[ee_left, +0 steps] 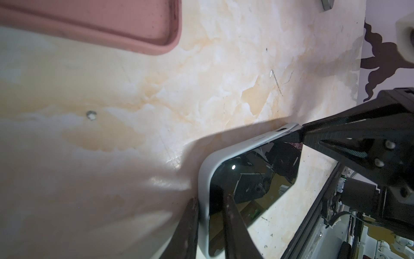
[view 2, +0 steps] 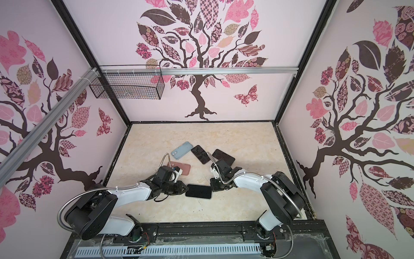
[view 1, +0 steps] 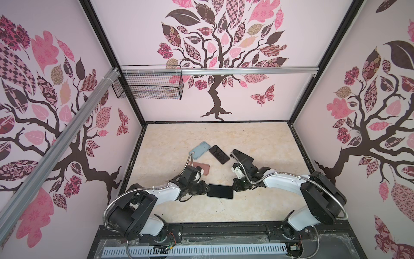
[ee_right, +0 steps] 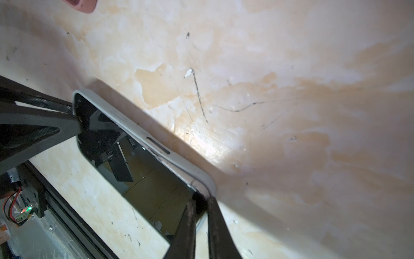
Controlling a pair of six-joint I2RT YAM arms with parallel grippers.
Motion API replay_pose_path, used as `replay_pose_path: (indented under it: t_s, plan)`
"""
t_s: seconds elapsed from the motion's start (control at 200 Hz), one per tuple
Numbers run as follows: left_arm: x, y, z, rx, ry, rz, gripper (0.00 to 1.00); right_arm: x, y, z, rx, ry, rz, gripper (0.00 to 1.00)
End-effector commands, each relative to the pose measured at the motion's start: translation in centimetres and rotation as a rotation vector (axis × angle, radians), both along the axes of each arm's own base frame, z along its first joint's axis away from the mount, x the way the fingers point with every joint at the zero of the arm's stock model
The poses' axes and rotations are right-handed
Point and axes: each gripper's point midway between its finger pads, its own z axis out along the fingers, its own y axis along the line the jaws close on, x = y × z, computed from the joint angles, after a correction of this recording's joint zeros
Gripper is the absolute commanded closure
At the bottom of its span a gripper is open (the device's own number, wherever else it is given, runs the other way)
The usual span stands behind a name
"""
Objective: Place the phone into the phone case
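1. The black phone (view 1: 220,191) sits partly in the grey case (ee_left: 203,179), near the front middle of the table (view 1: 257,145)
2. The left gripper (ee_left: 208,198) pinches one end of the phone
3. The right gripper (ee_right: 202,199) pinches a corner at the other end

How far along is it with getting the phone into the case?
Not done yet: the black phone sits only partly inside the pale grey case. In hand: left fingers and right fingers pinch its opposite ends. Left, probably: press the corners home, then release.
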Motion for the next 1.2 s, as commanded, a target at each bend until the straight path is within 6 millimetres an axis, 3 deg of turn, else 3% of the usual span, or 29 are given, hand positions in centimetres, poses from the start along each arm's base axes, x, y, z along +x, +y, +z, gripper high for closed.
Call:
replay_pose_path:
  t_s: [0.0, 0.6, 0.77, 0.91, 1.195]
  plan:
    - [-1.2, -0.3, -1.4, -0.002, 0.035, -0.031, 0.78, -4.7, -0.4, -3.9, -0.071, 0.162, 0.103, 0.86]
    - [-1.4, -0.1, -1.8, 0.007, 0.041, -0.026, 0.79, -6.0, -1.3, -7.8, -0.301, 0.165, 0.158, 0.86]
    - [-1.3, 0.2, -1.8, 0.026, 0.039, -0.012, 0.79, -5.5, -1.9, -7.4, -0.349, 0.134, 0.147, 0.84]
    - [-1.0, 0.8, -1.9, 0.059, 0.033, 0.01, 0.79, -4.7, -2.5, -6.7, -0.401, 0.094, 0.137, 0.77]
    - [-0.6, 1.8, -1.7, 0.105, 0.01, 0.051, 0.77, -3.6, -2.1, -4.5, -0.401, 0.023, 0.133, 0.69]
